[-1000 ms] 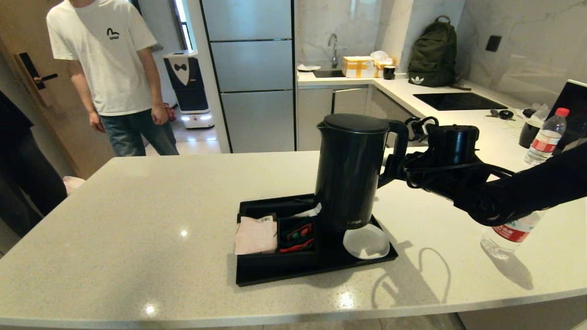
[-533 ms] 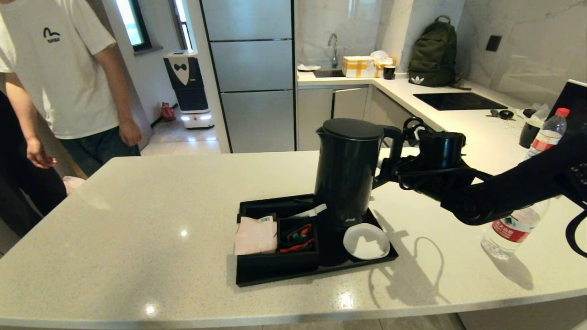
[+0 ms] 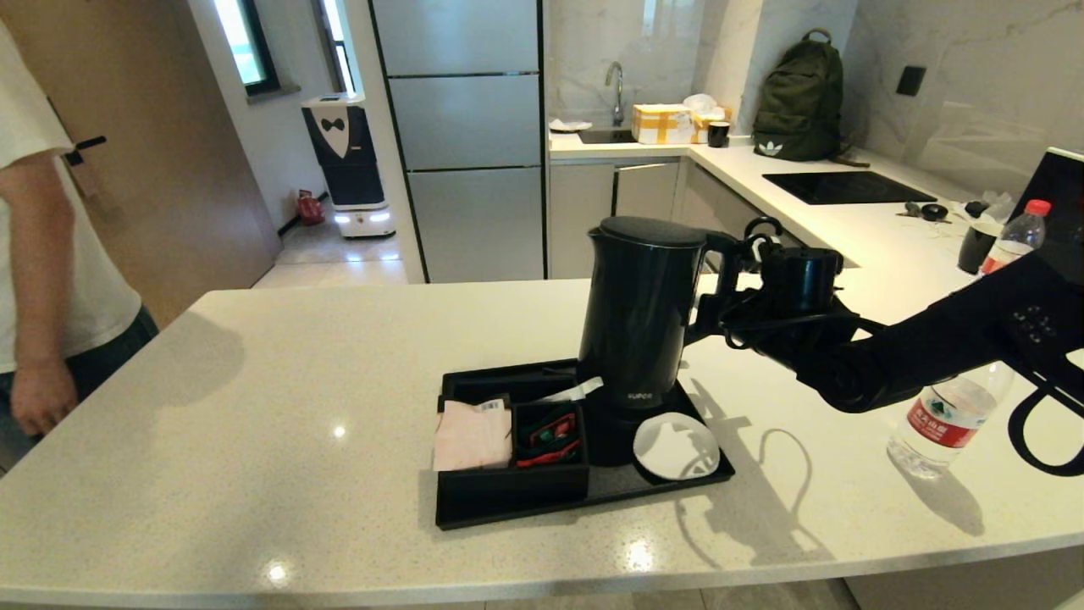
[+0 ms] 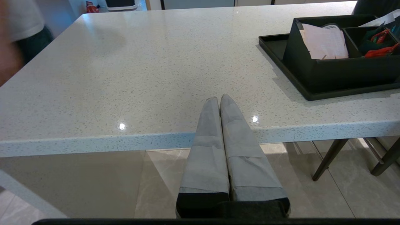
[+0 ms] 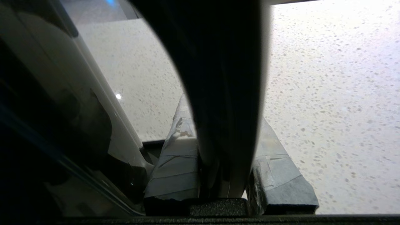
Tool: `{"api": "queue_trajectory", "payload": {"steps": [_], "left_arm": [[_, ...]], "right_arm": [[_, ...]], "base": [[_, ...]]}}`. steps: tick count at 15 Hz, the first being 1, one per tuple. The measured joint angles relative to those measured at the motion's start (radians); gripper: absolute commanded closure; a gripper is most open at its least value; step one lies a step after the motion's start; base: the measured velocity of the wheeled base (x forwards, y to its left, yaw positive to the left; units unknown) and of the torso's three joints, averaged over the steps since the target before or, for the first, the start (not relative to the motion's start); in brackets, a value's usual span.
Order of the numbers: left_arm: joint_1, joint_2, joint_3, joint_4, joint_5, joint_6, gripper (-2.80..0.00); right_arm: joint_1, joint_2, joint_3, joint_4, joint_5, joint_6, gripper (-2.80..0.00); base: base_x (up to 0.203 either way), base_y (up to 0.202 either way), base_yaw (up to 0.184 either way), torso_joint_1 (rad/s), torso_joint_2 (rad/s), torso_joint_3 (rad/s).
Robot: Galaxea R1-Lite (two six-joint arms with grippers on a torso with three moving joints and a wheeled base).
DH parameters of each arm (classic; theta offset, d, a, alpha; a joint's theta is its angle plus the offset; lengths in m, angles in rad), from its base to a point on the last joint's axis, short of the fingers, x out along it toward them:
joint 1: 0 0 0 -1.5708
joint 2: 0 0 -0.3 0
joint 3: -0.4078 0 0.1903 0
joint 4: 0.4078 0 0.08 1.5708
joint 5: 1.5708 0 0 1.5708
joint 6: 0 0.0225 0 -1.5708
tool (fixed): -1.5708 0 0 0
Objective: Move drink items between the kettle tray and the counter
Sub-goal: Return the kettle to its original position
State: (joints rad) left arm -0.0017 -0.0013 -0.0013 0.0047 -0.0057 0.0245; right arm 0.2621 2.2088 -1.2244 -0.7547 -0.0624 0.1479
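The kettle tray [image 3: 677, 485] lies on the bench [image 3: 296, 407] and carries a divided box [image 3: 508, 483]: one compartment holds a pale pink folded napkin [image 3: 472, 435], the one beside it red and green sachets [image 3: 549, 432], and a white slip of paper [image 3: 576, 390] pokes out behind them. On the tray beside the box is the round kettle base [image 3: 611, 440], with the black kettle [image 3: 641, 313] standing upright on it, and a white coaster [image 3: 676, 446] lies just beside the base. The right gripper [image 3: 730, 292] reaches in from the side with its fingers [image 5: 175, 165] closed around the kettle's loop handle [image 5: 225, 93], one taped pad on either side of it. The clear water bottle [image 3: 948, 419] with the red-white label stands on the bench off to the right of those fingers, under the right forearm, off the tray. A second red-capped bottle [image 3: 1012, 241] stands farther back, partly hidden by the arm. The left gripper [image 4: 220, 103] hangs off the near edge of the bench, its fingers pressed together on nothing, with the tray off to one side of them. A second ago the kettle hung in the air above the tray; now it is down on its base. A person in a white shirt [image 3: 34, 254] has shifted from the doorway to the view's edge.
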Motion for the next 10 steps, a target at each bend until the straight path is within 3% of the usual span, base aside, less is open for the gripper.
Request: {"api": "queue_trajectory", "payload": {"steps": [6, 10], "left_arm": [[0.000, 0.000, 0.000, 0.000, 0.000, 0.000, 0.00], [0.000, 0.000, 0.000, 0.000, 0.000, 0.000, 0.00]], "right_arm": [[0.000, -0.043, 0.038, 0.008, 0.002, -0.075, 0.00], [0.000, -0.056, 0.041, 0.012, 0.001, -0.081, 0.00]], "base": [[0.000, 0.000, 0.000, 0.000, 0.00, 0.000], [0.000, 0.000, 0.000, 0.000, 0.00, 0.000]]}}
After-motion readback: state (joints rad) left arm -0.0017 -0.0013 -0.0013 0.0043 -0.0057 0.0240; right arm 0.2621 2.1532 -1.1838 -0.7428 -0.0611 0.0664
